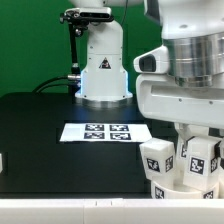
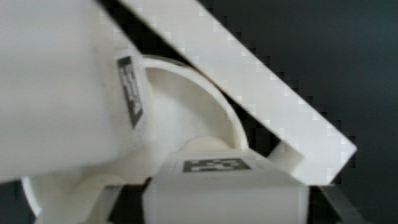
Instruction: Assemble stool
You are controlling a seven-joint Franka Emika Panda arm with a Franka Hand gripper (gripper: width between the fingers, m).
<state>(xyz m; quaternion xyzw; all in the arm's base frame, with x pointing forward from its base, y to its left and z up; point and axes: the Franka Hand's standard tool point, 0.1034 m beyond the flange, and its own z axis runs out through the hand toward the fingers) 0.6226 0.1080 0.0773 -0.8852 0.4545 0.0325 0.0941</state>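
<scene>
The stool is partly put together and sits low on the exterior view's right. Three upright white legs with tags (image 1: pixel 156 158) (image 1: pixel 198 160) rise from the white seat (image 1: pixel 185 188). My gripper (image 1: pixel 184 138) comes down from above onto the right front one. In the wrist view the round seat (image 2: pixel 178 110) curves behind a tagged white leg (image 2: pixel 222 185) that fills the gap between my jaws; my gripper (image 2: pixel 222 205) is shut on it, with a dark finger (image 2: pixel 121 200) on either side. A second leg (image 2: pixel 63 100) is close beside it, and a white rail slants across behind.
The marker board (image 1: pixel 98 132) lies flat mid-table on the black surface (image 1: pixel 40 120). Behind it stands the white robot base (image 1: pixel 103 70) with a triangle mark. A small white piece (image 1: pixel 2 160) shows at the left edge. The table's front edge runs along the bottom.
</scene>
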